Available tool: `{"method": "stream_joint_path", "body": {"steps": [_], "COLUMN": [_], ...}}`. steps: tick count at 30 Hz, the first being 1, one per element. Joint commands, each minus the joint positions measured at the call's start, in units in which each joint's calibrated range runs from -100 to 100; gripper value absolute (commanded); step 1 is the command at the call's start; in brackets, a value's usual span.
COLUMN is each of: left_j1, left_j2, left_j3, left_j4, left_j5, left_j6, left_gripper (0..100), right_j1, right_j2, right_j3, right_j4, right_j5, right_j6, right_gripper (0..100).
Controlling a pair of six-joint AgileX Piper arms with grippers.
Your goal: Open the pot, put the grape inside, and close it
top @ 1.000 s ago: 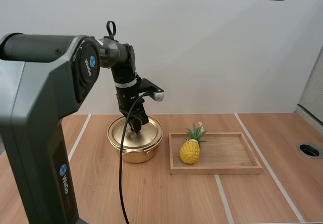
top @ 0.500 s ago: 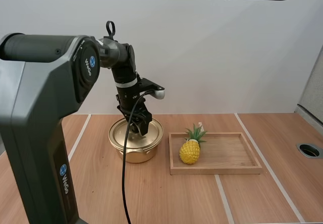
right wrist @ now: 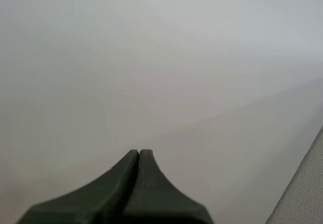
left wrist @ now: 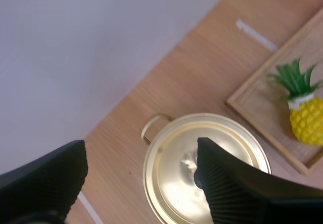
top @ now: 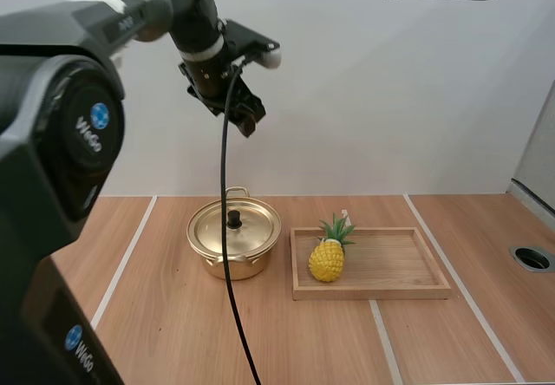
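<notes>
High view: my left pincer [top: 249, 118] hangs above the pot [top: 232, 253], lid [top: 247, 229] on; the fruit in the tray [top: 390, 291] is a pineapple [top: 327, 261]. Left wrist: fingers [left wrist: 227, 188] spread, empty. Right wrist: right pincer [right wrist: 139, 156] pressed together. I judge no step remains.

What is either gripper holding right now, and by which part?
Nothing. The left gripper hangs open above the pot, whose lid is on; the right gripper is shut on nothing.

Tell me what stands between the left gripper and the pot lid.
Nothing visible. The left gripper hangs open high above the lid, which sits on the pot; only air lies between. The pineapple lies aside in the tray.
</notes>
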Motion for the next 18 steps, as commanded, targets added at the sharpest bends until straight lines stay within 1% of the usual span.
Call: {"method": "stream_joint_path", "body": {"steps": [1,5,8,10,13,14,16,18], "left_j1": [-0.21,-0.21,-0.21,-0.21,-0.21,-0.21,-0.21,-0.21], "left_j2": [-5.85,-12.23,-17.0,-19.85,-23.97,-25.25,-28.46,-31.53], "left_j3": [-4.19,-8.62,-11.07,-12.6,-13.8,-13.86,-13.86,-13.86], "left_j4": [0.07,0.17,0.17,1.64,4.3,4.87,4.87,4.87], "left_j5": [0.0,0.0,0.0,0.0,0.0,0.0,0.0,-0.65], "left_j6": [-3.08,-5.82,-6.0,-7.68,-9.41,-9.41,-9.41,-9.41], "left_gripper": [100,100,100,100,50,35,0,0], "right_j1": [-0.24,-0.24,-0.24,-0.24,-0.24,-0.24,-0.24,-0.24], "right_j2": [-0.57,-0.57,-0.57,-0.57,-0.57,-0.57,-0.57,-0.57], "right_j3": [0.08,0.08,0.08,0.08,0.08,0.08,0.08,0.08], "right_j4": [0.18,0.18,0.18,0.18,0.18,0.18,0.18,0.18], "right_j5": [-0.32,-0.32,-0.32,-0.32,-0.32,-0.32,-0.32,-0.32], "right_j6": [-0.07,-0.07,-0.07,-0.07,-0.07,-0.07,-0.07,-0.07], "right_gripper": [0,0,0,0,0,0,0,0]}}
